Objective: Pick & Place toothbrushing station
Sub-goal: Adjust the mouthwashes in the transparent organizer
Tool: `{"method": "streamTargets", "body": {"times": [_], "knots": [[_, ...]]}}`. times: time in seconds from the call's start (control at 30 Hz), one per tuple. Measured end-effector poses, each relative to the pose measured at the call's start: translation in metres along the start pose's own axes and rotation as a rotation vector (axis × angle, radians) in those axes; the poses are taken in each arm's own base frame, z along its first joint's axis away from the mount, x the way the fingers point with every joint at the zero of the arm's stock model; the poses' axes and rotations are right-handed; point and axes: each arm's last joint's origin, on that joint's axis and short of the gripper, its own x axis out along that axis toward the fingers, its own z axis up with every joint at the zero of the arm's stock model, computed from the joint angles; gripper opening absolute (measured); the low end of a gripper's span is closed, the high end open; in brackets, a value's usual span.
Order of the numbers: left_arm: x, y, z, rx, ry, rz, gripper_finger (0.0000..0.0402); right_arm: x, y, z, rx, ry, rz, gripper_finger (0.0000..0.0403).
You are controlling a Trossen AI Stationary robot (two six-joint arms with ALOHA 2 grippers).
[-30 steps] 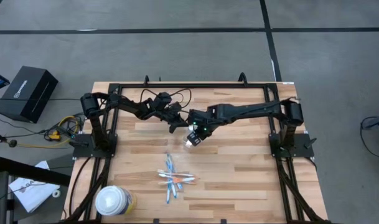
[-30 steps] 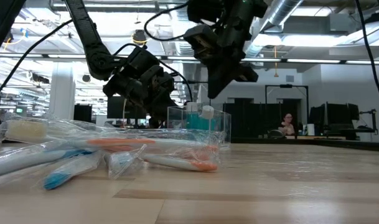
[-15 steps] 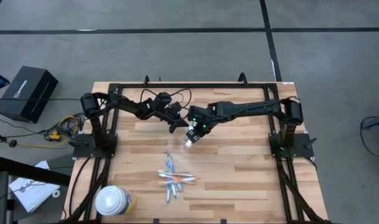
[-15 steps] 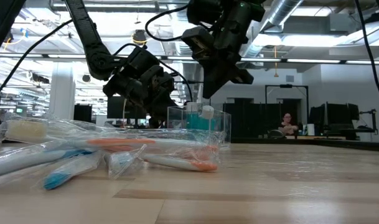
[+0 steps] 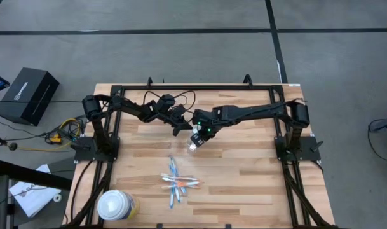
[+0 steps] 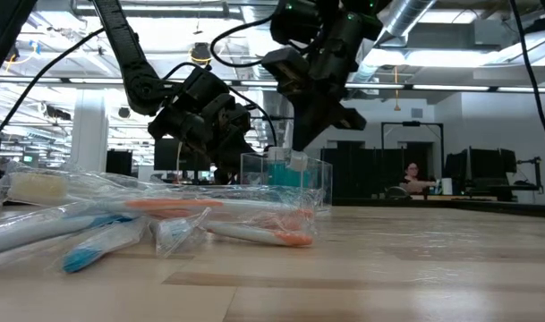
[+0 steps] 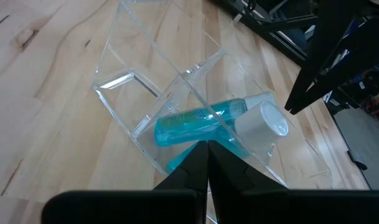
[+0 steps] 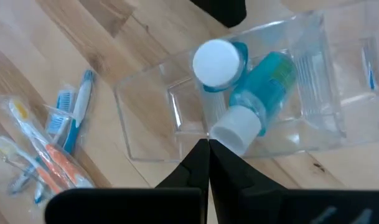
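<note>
clear angular plastic cup (image 8: 239,118) (two glossy blue tubes (image 8: 264,84) inside); wooden table (image 5: 244,172)

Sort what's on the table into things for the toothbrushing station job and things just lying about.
Job:
- clear plastic compartment holder
- two blue tubes with white caps, inside the holder
- pile of wrapped blue, white and orange toothbrushes

Lying about:
- large round white-topped yellowish container, at the table's corner

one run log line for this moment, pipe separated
left end effector: shut, beside clear cup | right end effector: shut, above cup | blue tubes: in cup | toothbrushes: loose on table
</note>
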Motion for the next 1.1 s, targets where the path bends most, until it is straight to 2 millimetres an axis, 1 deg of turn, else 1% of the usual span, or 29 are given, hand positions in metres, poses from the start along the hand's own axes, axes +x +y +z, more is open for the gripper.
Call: {"method": "streamTargets", "body": {"times": [0.23,0.57,0.83,1.1], "knots": [[0.000,0.000,0.000,0.000,0.000,0.000,0.0001,-0.001,-0.007,0.007,-0.006,-0.006,-0.005,0.0000],[0.000,0.000,0.000,0.000,0.000,0.000,0.0001,-0.001,-0.010,0.009,-0.008,-0.007,-0.006,0.0000],[0.000,0.000,0.000,-0.001,0.002,-0.006,0.0001,-0.005,-0.026,0.023,0.009,-0.024,-0.004,0.0000],[0.000,0.000,0.000,-0.001,0.002,-0.008,0.0001,-0.008,-0.038,0.036,0.017,-0.061,0.006,0.0000]]}}
